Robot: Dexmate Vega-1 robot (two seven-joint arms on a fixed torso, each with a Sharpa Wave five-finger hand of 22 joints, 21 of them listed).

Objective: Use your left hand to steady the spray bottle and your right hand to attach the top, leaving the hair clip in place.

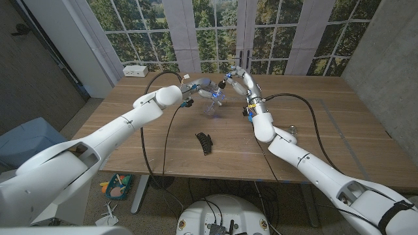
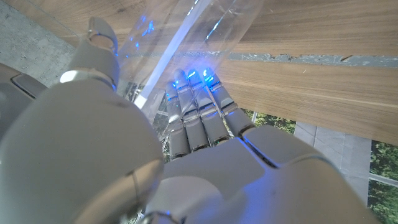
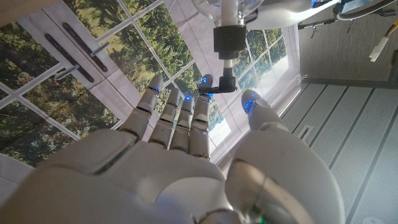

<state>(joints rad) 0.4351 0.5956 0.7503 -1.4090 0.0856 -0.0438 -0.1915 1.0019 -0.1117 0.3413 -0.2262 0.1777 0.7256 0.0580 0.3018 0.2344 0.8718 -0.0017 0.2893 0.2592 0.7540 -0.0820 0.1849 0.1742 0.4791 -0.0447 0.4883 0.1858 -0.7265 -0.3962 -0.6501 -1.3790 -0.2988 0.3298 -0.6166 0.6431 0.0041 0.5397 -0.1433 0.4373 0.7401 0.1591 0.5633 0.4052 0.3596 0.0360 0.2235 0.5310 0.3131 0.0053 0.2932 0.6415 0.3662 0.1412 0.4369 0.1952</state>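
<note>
Desk: wooden, wide, carrying the whole job; both arms reach to its far middle, near the windows.

Left hand: wrapped around the spray bottle, by the look of it. In the left wrist view the fingers lie against the clear plastic wall, lit blue. Holding, then, not idle.

Right hand: up beside the bottle's neck end. From its own wrist camera the fingers are spread, with the top just beyond the fingertips. Whether a fingertip and the thumb actually pinch the top, I cannot tell; it looks close to contact at best.

Spray bottle: clear, tilted, at the far middle of the desk between the two hands, held in the left hand.

Top: dark collar with a dark nozzle piece, white tube running through it, sitting at the bottle's mouth. Seated or only resting there? Too hard to call.

Hair clip: black, lying alone nearer the robot, well apart from both hands. Untouched, just as the task wants.

Step in hand: attaching the top, I judge, with the bottle already steadied.

Next move: the right hand needs a firm pinch on the collar, then a press or twist onto the neck while the left hand resists the turn.
</note>
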